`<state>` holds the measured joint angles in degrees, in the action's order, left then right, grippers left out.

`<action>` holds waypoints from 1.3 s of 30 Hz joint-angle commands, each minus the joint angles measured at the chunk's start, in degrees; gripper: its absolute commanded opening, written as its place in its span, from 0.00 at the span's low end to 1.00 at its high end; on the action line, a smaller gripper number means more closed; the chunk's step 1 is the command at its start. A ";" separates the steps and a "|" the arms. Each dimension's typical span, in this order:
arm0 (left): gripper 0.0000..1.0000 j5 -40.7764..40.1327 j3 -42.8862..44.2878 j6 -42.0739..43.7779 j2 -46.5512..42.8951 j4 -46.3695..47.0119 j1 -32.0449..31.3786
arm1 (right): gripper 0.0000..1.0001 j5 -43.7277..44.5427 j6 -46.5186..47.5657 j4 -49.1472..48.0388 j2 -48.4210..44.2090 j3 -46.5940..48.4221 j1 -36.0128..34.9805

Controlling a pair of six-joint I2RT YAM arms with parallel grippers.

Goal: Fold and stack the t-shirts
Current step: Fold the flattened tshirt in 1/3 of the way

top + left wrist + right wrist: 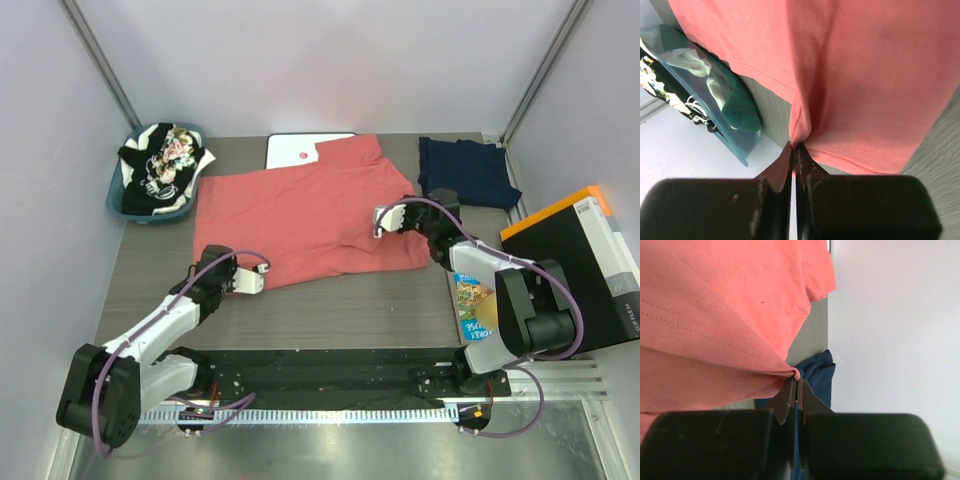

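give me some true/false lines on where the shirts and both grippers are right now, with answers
1. The left gripper has its jaws shut on the near edge of the salmon shirt. True.
2. The right gripper hangs open above the navy shirt. False: its jaws are shut on the salmon shirt's right edge.
3. The navy shirt lies in the bin. False: it lies on the table at the far right. The bin holds a black, white and floral bundle.
4. The salmon shirt covers part of the white board. True.
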<state>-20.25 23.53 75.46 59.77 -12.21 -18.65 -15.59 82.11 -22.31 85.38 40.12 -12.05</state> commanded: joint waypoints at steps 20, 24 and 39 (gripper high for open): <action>0.00 0.12 5.39 1.88 13.36 14.58 4.94 | 0.01 -0.49 0.77 -7.22 8.57 9.27 -1.13; 0.00 0.12 6.44 1.97 14.94 14.23 5.21 | 0.01 0.04 0.69 -7.66 10.06 10.24 -1.30; 0.41 -9.45 8.54 1.53 24.85 25.11 5.91 | 0.57 26.23 -2.39 -41.34 25.37 16.66 -4.91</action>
<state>-24.16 29.15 76.97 80.14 2.92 -13.41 1.48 82.02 -52.84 112.71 52.97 -16.56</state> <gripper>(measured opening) 0.437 0.564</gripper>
